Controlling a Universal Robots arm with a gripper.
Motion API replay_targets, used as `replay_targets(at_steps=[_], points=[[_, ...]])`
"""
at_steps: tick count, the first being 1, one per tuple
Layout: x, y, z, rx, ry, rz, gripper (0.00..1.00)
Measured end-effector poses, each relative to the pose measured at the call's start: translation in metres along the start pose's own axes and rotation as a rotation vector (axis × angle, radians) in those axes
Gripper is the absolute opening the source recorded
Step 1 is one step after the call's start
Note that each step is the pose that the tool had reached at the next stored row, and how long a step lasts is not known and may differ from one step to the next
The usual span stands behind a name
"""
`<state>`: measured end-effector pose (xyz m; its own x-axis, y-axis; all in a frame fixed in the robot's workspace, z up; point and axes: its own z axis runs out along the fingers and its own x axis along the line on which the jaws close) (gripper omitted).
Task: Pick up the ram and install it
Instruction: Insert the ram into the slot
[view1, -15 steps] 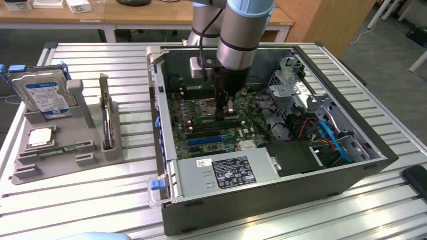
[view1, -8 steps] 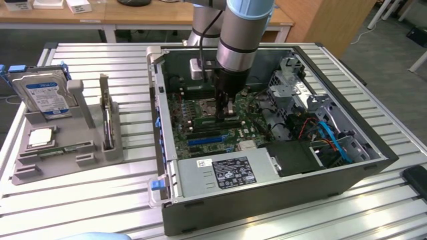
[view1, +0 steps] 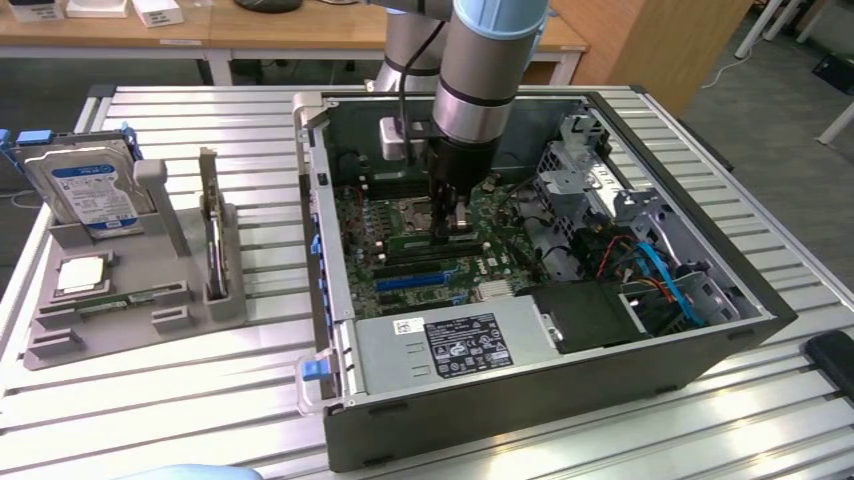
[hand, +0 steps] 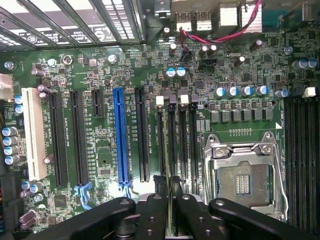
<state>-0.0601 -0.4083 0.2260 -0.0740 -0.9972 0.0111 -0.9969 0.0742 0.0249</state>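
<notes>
My gripper (view1: 454, 222) reaches down inside the open computer case, just above the motherboard (view1: 400, 235). In the wrist view the gripper (hand: 167, 179) is shut on the ram (hand: 170, 205). The ram shows as a thin green edge between the black fingers (hand: 159, 186). It hangs in line with the row of dark memory slots (hand: 176, 135) with white and black end clips, beside the CPU socket (hand: 245, 175). I cannot tell whether the ram touches a slot.
The case walls (view1: 534, 400), the power supply (view1: 454, 345) and the drive cage with blue cables (view1: 654, 260) ring the board. A grey holder (view1: 80, 340) at the exterior view's left carries a blue-labelled hard drive (view1: 91, 190) and an upright dark expansion card (view1: 211, 230).
</notes>
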Motion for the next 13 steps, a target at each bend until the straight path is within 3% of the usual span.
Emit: replay_targets(at_steps=[13], points=[[0.0001, 0.0008, 0.0001, 0.0028, 0.0, -0.01, 0.13]])
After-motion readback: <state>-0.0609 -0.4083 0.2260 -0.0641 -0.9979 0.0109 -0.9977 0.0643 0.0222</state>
